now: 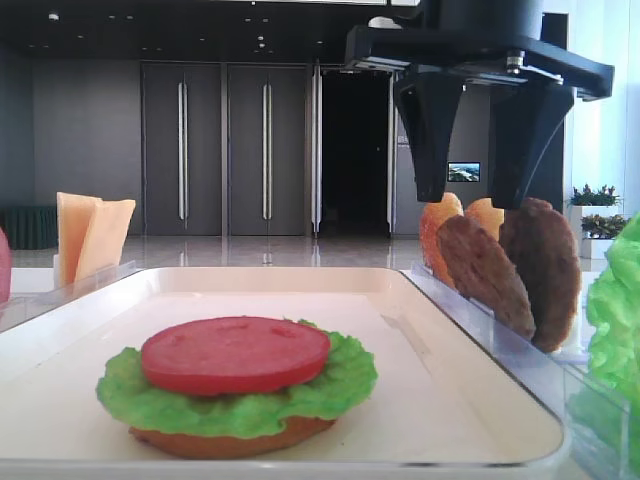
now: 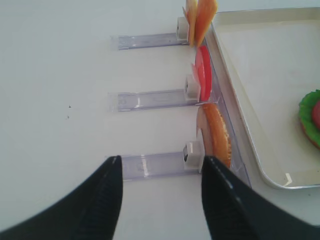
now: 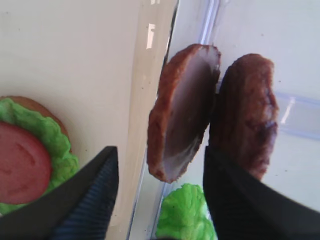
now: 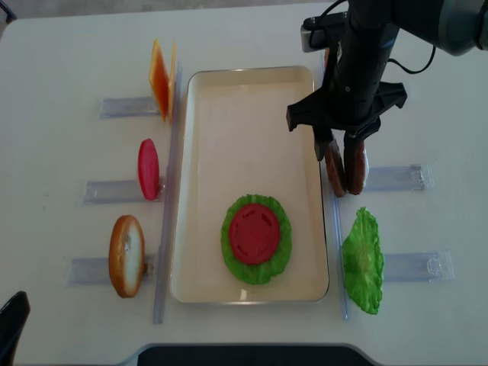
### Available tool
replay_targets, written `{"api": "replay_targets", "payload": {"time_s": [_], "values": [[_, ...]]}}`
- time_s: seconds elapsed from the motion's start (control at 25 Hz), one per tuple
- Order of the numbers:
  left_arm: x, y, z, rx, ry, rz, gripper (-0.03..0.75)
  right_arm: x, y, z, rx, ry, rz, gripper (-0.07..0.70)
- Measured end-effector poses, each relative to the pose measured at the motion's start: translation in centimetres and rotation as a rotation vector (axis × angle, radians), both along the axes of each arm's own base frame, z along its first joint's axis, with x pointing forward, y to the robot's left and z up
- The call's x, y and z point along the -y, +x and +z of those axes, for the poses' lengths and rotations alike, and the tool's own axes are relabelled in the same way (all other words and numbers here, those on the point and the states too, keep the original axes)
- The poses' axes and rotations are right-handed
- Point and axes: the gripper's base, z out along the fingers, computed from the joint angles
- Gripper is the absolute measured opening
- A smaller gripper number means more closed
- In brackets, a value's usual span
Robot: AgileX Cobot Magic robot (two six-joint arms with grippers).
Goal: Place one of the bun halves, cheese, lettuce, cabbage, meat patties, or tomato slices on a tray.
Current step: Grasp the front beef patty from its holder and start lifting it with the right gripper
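Meat patties [image 4: 344,169]: two brown discs stand on edge side by side in a clear rack [image 4: 393,178] just right of the tray [image 4: 244,107], leaning slightly; none lies on the tray yet.
Right gripper [image 4: 341,145]: hangs directly above the patties with jaws part open and nothing between them; in the right wrist view the nearer patty [image 3: 182,112] sits between the two fingers while the far patty [image 3: 247,117] lies level with the right finger [image 3: 240,200].
Left gripper [image 2: 160,200]: jaws apart and empty, hovering over the table near the racked bun half [image 2: 216,135], well away from the work.
Tray stack: a bun half [image 1: 230,438] at the bottom, lettuce [image 1: 235,385] over it, a tomato slice [image 1: 235,353] on top, near the front of the tray.
Step in hand, as I judge it: come down on one patty only.
Doing it well: centre the fingers on the patty nearest the tray so the right finger slips into the narrow gap between the discs, not onto the far one; close across the flat faces, lift straight up clear of the rack, then carry it left over the tomato.
Risk: the discs nearly touch, so a skewed descent could pinch both or topple the second.
Low front view only: shows the fingertips above the patties' top edges, not yet around them.
Overhead view only: shows the full layout, with cheese [image 4: 160,80], a spare tomato slice [image 4: 148,168] and a bun half [image 4: 126,255] racked left, and loose lettuce [image 4: 363,261] at right.
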Motion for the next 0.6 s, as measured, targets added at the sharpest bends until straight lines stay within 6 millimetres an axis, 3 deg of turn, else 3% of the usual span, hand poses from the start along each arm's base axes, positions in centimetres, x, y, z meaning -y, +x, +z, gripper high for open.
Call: {"api": "replay_targets", "payload": {"time_s": [0.6], "values": [[0.0,0.0,0.0,0.0,-0.004,0.002,0.391,-0.2,0.11,-0.02,0.017,0.013,0.011,0.441]]}}
